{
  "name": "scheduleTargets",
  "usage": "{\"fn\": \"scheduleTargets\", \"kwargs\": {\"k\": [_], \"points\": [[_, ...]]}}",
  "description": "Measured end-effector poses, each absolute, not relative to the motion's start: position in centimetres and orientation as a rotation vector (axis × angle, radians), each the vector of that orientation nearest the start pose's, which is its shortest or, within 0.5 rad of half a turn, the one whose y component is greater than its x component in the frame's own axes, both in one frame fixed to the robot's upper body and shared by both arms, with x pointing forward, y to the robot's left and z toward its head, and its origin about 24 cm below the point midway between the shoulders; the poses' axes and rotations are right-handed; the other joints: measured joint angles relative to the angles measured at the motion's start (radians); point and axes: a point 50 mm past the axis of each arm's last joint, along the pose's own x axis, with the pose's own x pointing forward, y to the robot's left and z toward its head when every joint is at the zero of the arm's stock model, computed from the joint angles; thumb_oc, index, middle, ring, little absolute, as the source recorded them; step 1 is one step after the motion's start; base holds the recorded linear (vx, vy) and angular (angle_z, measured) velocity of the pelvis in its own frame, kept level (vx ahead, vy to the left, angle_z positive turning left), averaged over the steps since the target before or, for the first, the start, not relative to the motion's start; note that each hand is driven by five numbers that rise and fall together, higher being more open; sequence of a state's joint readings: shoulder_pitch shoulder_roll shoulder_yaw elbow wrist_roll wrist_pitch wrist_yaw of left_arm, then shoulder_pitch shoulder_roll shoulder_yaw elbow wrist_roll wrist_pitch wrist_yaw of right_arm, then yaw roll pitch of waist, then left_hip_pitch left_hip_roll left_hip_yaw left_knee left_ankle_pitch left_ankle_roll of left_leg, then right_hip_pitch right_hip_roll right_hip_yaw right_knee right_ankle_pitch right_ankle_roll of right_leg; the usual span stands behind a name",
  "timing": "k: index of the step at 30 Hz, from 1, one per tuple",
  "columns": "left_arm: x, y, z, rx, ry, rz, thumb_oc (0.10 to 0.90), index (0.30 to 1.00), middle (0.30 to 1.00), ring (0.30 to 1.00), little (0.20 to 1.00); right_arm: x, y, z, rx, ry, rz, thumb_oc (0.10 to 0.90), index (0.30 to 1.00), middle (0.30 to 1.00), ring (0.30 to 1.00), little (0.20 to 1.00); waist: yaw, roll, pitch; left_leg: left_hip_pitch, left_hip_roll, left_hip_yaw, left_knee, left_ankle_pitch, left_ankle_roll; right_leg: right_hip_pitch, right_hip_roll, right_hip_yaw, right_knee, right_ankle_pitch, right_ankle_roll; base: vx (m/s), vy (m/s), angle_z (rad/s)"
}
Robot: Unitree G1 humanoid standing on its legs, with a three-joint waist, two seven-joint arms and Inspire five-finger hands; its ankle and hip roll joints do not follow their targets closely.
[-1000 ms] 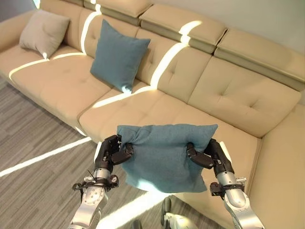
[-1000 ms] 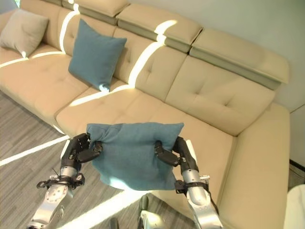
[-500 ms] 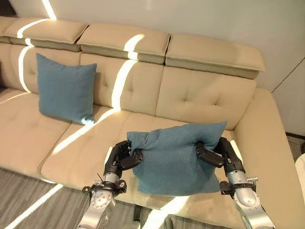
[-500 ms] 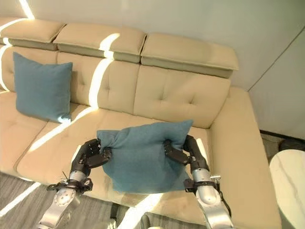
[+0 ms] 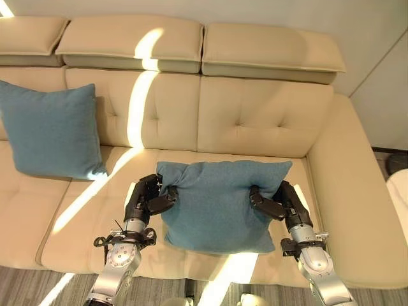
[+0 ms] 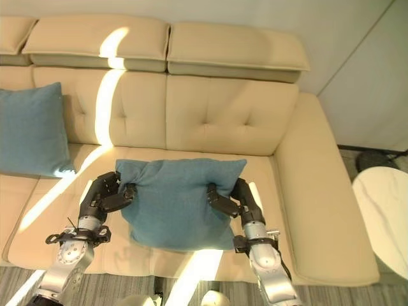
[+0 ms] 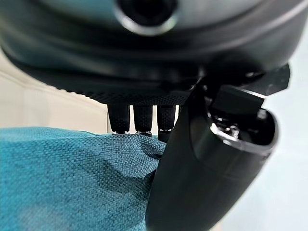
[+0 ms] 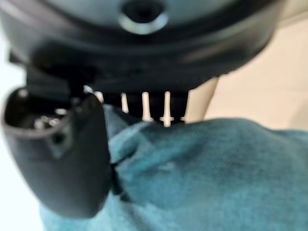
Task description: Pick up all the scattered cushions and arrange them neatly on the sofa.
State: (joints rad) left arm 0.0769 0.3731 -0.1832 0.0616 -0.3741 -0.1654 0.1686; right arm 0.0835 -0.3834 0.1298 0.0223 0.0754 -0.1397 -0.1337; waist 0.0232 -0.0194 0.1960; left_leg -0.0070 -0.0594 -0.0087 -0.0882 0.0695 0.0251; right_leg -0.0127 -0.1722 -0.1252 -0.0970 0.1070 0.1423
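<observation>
Teal cushion (image 5: 217,204) held upright over beige sofa (image 5: 261,121); second teal cushion (image 5: 48,131) leans against backrest.

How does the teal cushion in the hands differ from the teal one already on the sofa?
The held cushion hangs in front of the sofa, pinched at its upper corners by the left hand and the right hand; the placed cushion is untouched. The held one's corners are bunched; the placed one stands upright against the backrest, smooth. Both are teal, square and look alike in size.

Beige sofa (image 5: 268,121) — teal cushion (image 5: 48,131) leaning on it.
</observation>
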Motion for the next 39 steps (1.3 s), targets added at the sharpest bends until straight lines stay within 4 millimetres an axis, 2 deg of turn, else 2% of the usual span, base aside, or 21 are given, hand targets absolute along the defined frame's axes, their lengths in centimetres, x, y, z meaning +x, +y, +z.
{"fn": "scheduleTargets", "kwargs": {"k": [3, 6, 8, 12, 18, 21, 22, 25, 27, 29, 34, 36, 39], "points": [[23.1, 19.3, 2.7, -0.022, 0.025, 0.038, 0.400, 0.300, 0.300, 0.300, 0.300, 23.4, -20.3, 3.8, -0.296, -0.024, -0.009, 0.400, 0.300, 0.300, 0.300, 0.300, 0.001, 0.007, -0.004, -0.001, 0.032, 0.001, 0.000, 0.013, -0.020, 0.006, 0.031, -0.009, 0.002, -0.001, -0.001, 0.01, -0.109, 0.15], [23.4, 18.6, 3.1, -0.030, 0.010, 0.016, 0.400, 0.300, 0.300, 0.300, 0.300, 23.5, -20.9, 4.1, -0.301, -0.036, -0.042, 0.400, 0.300, 0.300, 0.300, 0.300, -0.017, 0.008, -0.005, -0.012, 0.056, 0.000, 0.000, 0.015, -0.034, 0.001, 0.055, -0.011, 0.002, -0.008, -0.011, -0.01, -0.062, 0.06], [23.6, 18.3, 3.3, -0.029, 0.003, 0.007, 0.400, 0.300, 0.300, 0.300, 0.300, 23.5, -21.1, 4.2, -0.303, -0.040, -0.057, 0.400, 0.300, 0.300, 0.300, 0.300, -0.034, 0.008, -0.005, -0.020, 0.063, 0.000, -0.001, 0.014, -0.037, -0.005, 0.063, -0.010, 0.002, -0.008, -0.022, -0.06, -0.047, 0.01], [24.7, 17.4, 4.4, -0.024, -0.044, 0.002, 0.400, 0.300, 0.300, 0.300, 0.300, 23.9, -21.3, 4.7, -0.307, -0.067, -0.101, 0.400, 0.300, 0.300, 0.300, 0.300, -0.065, 0.021, -0.024, -0.088, 0.068, 0.016, 0.000, 0.034, -0.048, -0.082, 0.066, -0.002, 0.001, 0.015, -0.046, -0.13, -0.018, -0.10], [26.5, 16.6, 6.5, -0.014, -0.130, 0.009, 0.400, 0.300, 0.300, 0.300, 0.300, 25.1, -21.3, 6.2, -0.318, -0.134, -0.146, 0.400, 0.300, 0.300, 0.300, 0.300, -0.077, 0.033, -0.030, -0.162, 0.070, 0.045, 0.000, 0.052, -0.048, -0.172, 0.068, 0.028, 0.002, 0.044, -0.052, -0.12, 0.010, -0.15], [28.5, 15.9, 8.1, -0.009, -0.182, 0.024, 0.400, 0.300, 0.300, 0.300, 0.300, 27.0, -21.4, 8.5, -0.356, -0.221, -0.168, 0.400, 0.300, 0.300, 0.300, 0.300, -0.080, 0.047, -0.037, -0.222, 0.068, 0.051, 0.000, 0.069, -0.048, -0.233, 0.068, 0.041, 0.002, 0.064, -0.050, -0.13, 0.036, -0.05], [30.0, 15.7, 9.0, 0.011, -0.205, 0.039, 0.400, 0.300, 0.300, 0.300, 0.300, 28.5, -21.1, 9.9, -0.375, -0.269, -0.173, 0.400, 0.300, 0.300, 0.300, 0.300, -0.084, 0.054, -0.042, -0.252, 0.067, 0.051, 0.000, 0.076, -0.049, -0.265, 0.067, 0.041, 0.002, 0.072, -0.054, -0.16, 0.039, -0.05], [32.8, 15.3, 11.6, 0.047, -0.267, 0.071, 0.400, 0.300, 0.300, 0.300, 0.300, 31.1, -20.7, 12.4, -0.402, -0.340, -0.202, 0.400, 0.300, 0.300, 0.300, 0.300, -0.087, 0.058, -0.043, -0.302, 0.068, 0.051, 0.000, 0.092, -0.051, -0.315, 0.068, 0.041, 0.002, 0.086, -0.050, -0.17, 0.037, 0.00], [35.1, 14.9, 14.0, 0.091, -0.313, 0.104, 0.400, 0.300, 0.300, 0.300, 0.300, 33.4, -20.5, 14.5, -0.437, -0.380, -0.228, 0.400, 0.300, 0.300, 0.300, 0.300, -0.087, 0.059, -0.043, -0.341, 0.065, 0.051, 0.000, 0.104, -0.056, -0.355, 0.066, 0.043, 0.002, 0.098, -0.054, -0.10, 0.029, 0.00], [36.6, 14.6, 17.0, 0.116, -0.383, 0.119, 0.400, 0.300, 0.300, 0.300, 0.300, 34.9, -20.4, 17.1, -0.449, -0.433, -0.259, 0.400, 0.300, 0.300, 0.300, 0.300, -0.087, 0.061, -0.044, -0.395, 0.064, 0.051, 0.000, 0.116, -0.055, -0.409, 0.065, 0.043, 0.002, 0.110, -0.052, -0.04, 0.025, 0.00], [38.3, 14.2, 19.4, 0.194, -0.418, 0.150, 0.400, 0.300, 0.300, 0.300, 0.300, 36.4, -20.0, 18.3, -0.448, -0.441, -0.307, 0.400, 0.300, 0.300, 0.300, 0.300, -0.081, 0.062, -0.044, -0.413, 0.063, 0.051, 0.000, 0.118, -0.056, -0.426, 0.064, 0.042, 0.002, 0.110, -0.051, -0.04, 0.025, 0.00], [38.7, 14.0, 21.0, 0.201, -0.457, 0.168, 0.400, 0.300, 0.300, 0.300, 0.300, 36.8, -19.7, 19.4, -0.437, -0.469, -0.330, 0.400, 0.300, 0.300, 0.300, 0.300, -0.074, 0.065, -0.042, -0.432, 0.063, 0.051, 0.000, 0.118, -0.056, -0.442, 0.064, 0.039, 0.002, 0.109, -0.050, -0.04, 0.022, 0.03], [38.7, 13.6, 21.4, 0.223, -0.480, 0.180, 0.400, 0.300, 0.300, 0.300, 0.300, 37.2, -19.7, 19.8, -0.449, -0.474, -0.347, 0.400, 0.300, 0.300, 0.300, 0.300, -0.063, 0.065, -0.042, -0.435, 0.063, 0.051, 0.000, 0.118, -0.056, -0.447, 0.064, 0.037, 0.002, 0.109, -0.050, 0.00, 0.000, 0.00]]}}
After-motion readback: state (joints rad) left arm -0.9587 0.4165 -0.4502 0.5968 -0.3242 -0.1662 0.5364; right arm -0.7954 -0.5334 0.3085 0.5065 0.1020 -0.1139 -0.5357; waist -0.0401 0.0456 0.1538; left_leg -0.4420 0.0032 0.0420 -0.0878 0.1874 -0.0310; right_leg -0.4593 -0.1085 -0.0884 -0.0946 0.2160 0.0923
